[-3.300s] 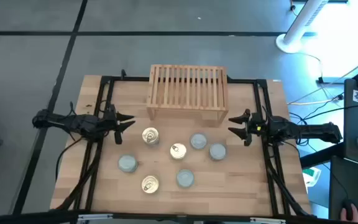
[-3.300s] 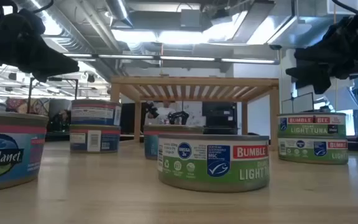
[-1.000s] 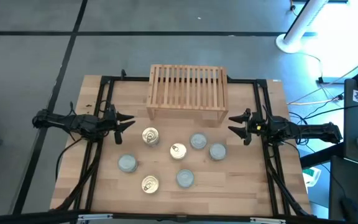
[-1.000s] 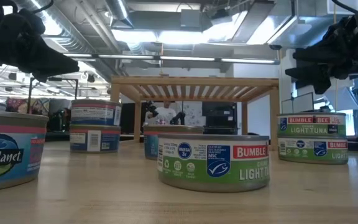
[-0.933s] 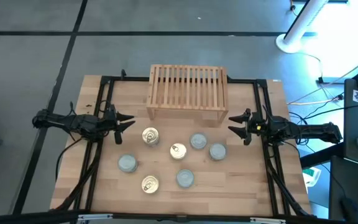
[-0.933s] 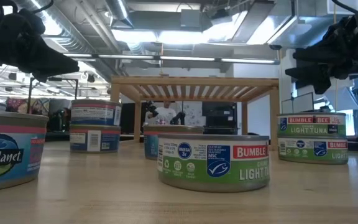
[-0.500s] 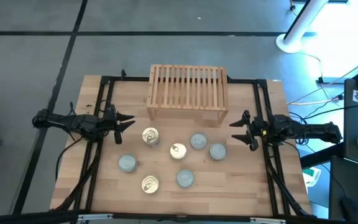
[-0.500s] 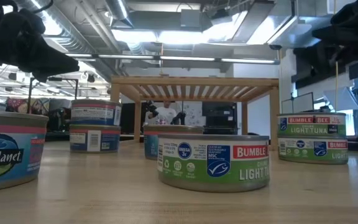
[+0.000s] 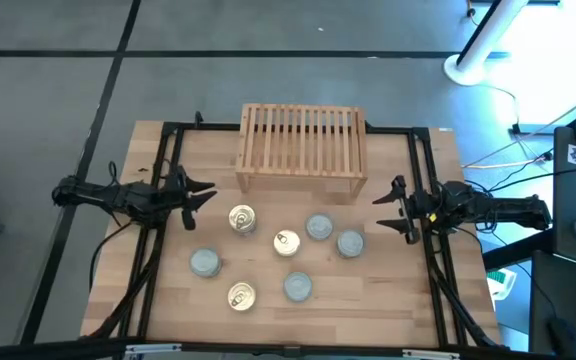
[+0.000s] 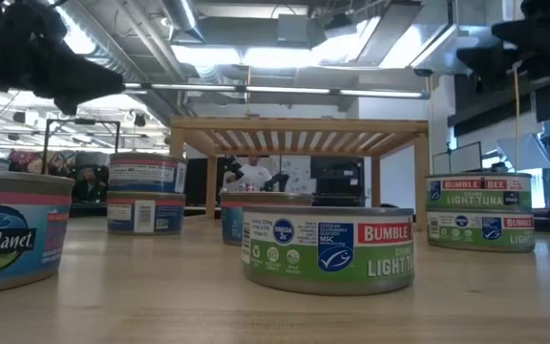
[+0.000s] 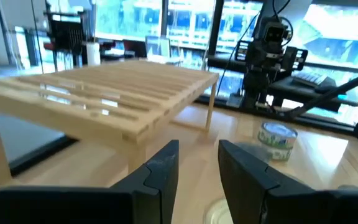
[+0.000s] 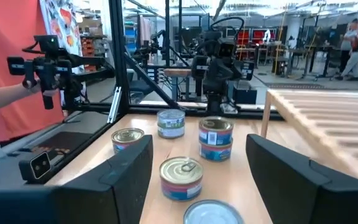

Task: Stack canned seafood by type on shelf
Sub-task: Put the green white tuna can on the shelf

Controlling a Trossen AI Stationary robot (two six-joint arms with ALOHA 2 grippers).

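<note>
- Since 1 second back, we see our right gripper [image 9: 400,212] has turned at the wrist and slid a little toward the table's near edge; the tins and the shelf have not shifted.
- Our right gripper's fingers [image 12: 127,167] stand wide apart with nothing between them, above the table [image 9: 368,300] at its right rail.
- Just ahead of that gripper lie 2 silver-topped tuna tins [image 9: 349,243], close together; a gold-topped tin [image 9: 286,241] sits beyond them.
- Our left gripper [image 9: 200,194] hangs over the left rail, its fingers [image 11: 161,169] a narrow gap apart and holding nothing.
- Nearest ahead of it is a second gold-topped tin [image 9: 241,218]; a silver-topped tin [image 9: 204,262], a third gold-topped tin [image 9: 241,295] and another silver-topped tin [image 9: 297,287] lie nearer the table's front edge.
- Between the 2 grippers, toward the far edge, stands the slatted wooden shelf [image 9: 302,150], its top bare.
- We count 7 tin tops from above; in the low view 2 tins are stacked [image 10: 144,194].
</note>
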